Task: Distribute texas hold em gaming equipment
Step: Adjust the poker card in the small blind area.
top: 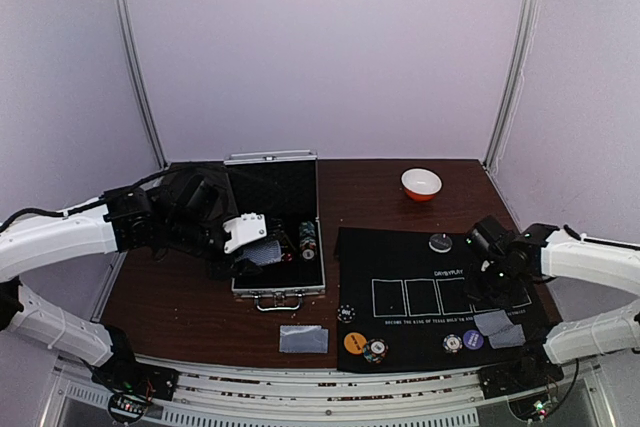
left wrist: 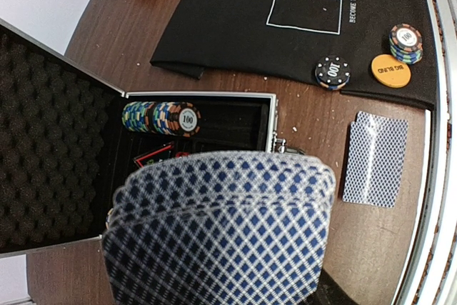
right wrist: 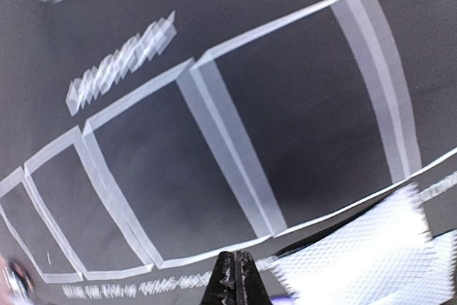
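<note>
Blue-checked playing cards [left wrist: 221,233], clamped as a deck in the left gripper [top: 256,253] above the open case [top: 282,291], apparently await dealing onto the black mat [top: 400,247], where the right gripper [right wrist: 235,280] hovers clenched, empty.

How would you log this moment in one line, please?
left jaws: shut on card deck above open aluminium case | right jaws: shut, empty, over black mat

We see the left arm [top: 55,237] and right arm [top: 592,257] in white rounded shells with black joints, each on a black base [top: 135,379]. A black cable [top: 25,213] loops along the left arm, and the right gripper [right wrist: 234,280] ends in black pointed tips.
</note>
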